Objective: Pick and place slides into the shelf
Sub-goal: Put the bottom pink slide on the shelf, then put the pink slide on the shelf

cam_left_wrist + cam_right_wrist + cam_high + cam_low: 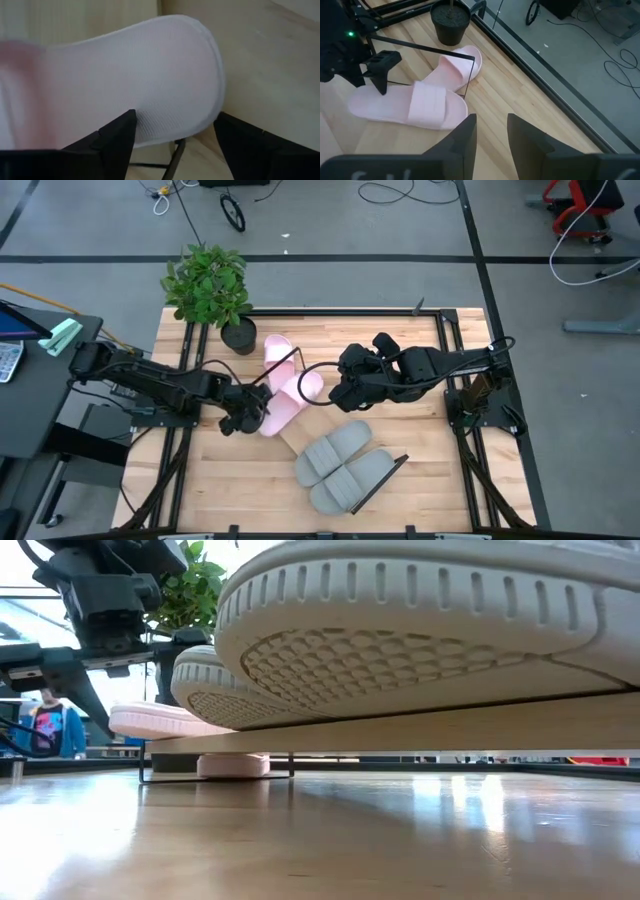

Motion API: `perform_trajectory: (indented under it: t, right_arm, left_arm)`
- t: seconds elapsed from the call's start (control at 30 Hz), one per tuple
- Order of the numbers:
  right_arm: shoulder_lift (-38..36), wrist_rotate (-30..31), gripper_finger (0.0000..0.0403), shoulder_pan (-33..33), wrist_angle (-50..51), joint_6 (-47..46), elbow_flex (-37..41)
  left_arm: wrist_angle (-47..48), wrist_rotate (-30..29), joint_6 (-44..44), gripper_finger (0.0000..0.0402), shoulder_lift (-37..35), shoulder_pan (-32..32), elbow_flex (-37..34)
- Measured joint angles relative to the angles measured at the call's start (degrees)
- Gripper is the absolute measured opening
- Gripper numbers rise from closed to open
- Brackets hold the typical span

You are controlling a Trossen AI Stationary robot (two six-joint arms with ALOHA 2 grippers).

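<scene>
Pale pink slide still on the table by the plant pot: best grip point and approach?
Judgement: take the pale pink ribbed-strap slide on the tabletop across its wide strap, coming from above on the plant-pot side. The strap arches up, giving fingers a ridge to pinch. Its other end lies under the light-wood shelf's dark wire end frame, so avoid that side.

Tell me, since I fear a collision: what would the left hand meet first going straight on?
Probably the pale pink ribbed-strap slide sandal filling the view ahead of the open left hand, already between its fingers.
</scene>
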State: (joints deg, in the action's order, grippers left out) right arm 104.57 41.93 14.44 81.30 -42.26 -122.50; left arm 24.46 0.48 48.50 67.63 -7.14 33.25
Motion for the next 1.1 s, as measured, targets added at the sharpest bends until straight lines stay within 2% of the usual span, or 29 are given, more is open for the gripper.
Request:
perform_trajectory:
  t: [0.17,0.43,0.73,1.1]
  right_arm:
    - [0.0,0.0,0.0112,0.0,-0.1,0.4,0.0]
    - [0.0,0.0,0.0110,0.3,-0.4,0.5,0.0]
    - [0.0,-0.2,0.0111,1.2,-0.4,0.3,0.0]
    - [0.0,-0.2,0.0110,1.2,-0.3,0.3,0.0]
  left_arm:
    - [2.9,-3.9,-1.5,0.0272,-1.5,-0.1,2.0]
    - [6.3,-4.8,-2.0,0.0267,-3.0,0.0,5.2]
    - [12.9,-5.0,-6.6,0.0260,-3.7,-0.6,5.8]
    - [12.8,-5.3,-10.1,0.0257,-3.6,-4.2,18.8]
